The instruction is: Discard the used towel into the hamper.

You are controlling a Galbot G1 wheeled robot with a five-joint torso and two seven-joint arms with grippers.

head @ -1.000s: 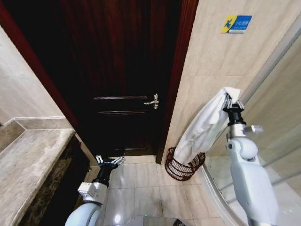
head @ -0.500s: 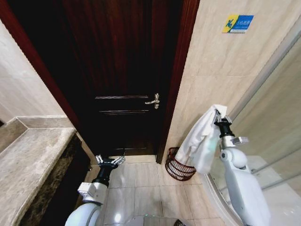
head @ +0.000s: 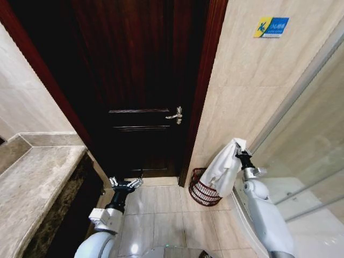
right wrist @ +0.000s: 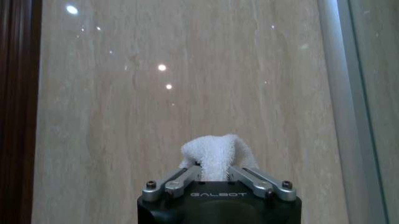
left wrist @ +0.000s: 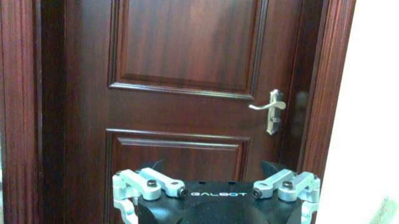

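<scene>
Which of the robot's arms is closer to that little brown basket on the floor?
The right. The right gripper holds the towel just above the basket. The left gripper hangs open low in front of the door, well off to the side.

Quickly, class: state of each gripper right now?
Left gripper: open, empty, low before the door.
Right gripper: shut on the towel, above the hamper.

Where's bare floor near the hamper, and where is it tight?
Bare tiled floor lies between the idle left gripper and the dark reddish-brown woven hamper. It is crowded in the hamper's corner, where the right gripper holds the white towel above it, between the dark door frame and the shower glass.
</scene>
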